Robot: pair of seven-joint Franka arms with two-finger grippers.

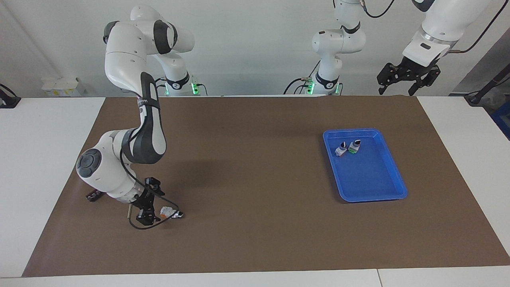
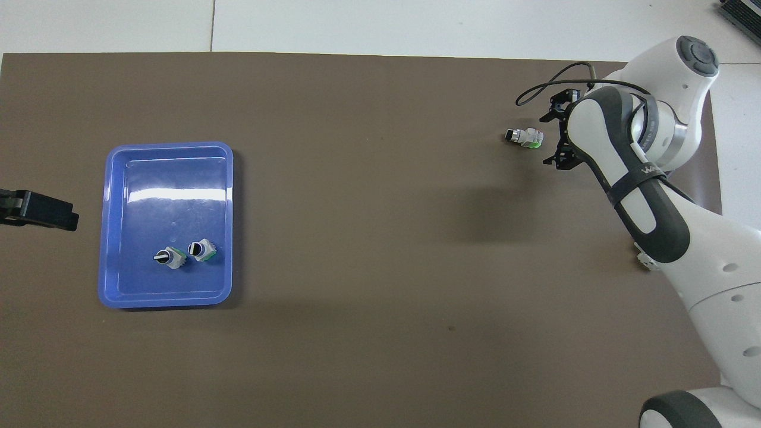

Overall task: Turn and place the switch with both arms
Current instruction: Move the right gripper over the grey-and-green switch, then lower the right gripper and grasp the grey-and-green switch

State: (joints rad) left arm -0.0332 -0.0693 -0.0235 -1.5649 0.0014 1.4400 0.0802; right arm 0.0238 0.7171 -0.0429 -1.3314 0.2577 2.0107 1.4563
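The small silver-white selector switch (image 1: 169, 211) with the black knob is seen lying on the brown mat just beside the right gripper's (image 1: 148, 203) spread, empty jaws, while the left gripper (image 1: 407, 79) is held raised, released, waiting.

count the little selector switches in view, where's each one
4. Two stand side by side in the blue tray: one switch and a green-based one. The third switch lies on the mat at the right gripper. A fourth is mostly hidden under the right arm.

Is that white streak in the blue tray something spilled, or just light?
Just light: in the overhead view the tray floor mirrors a lamp as a bright band; in the facing view it shows no such streak, and the right arm casts a soft shadow on the brown mat.
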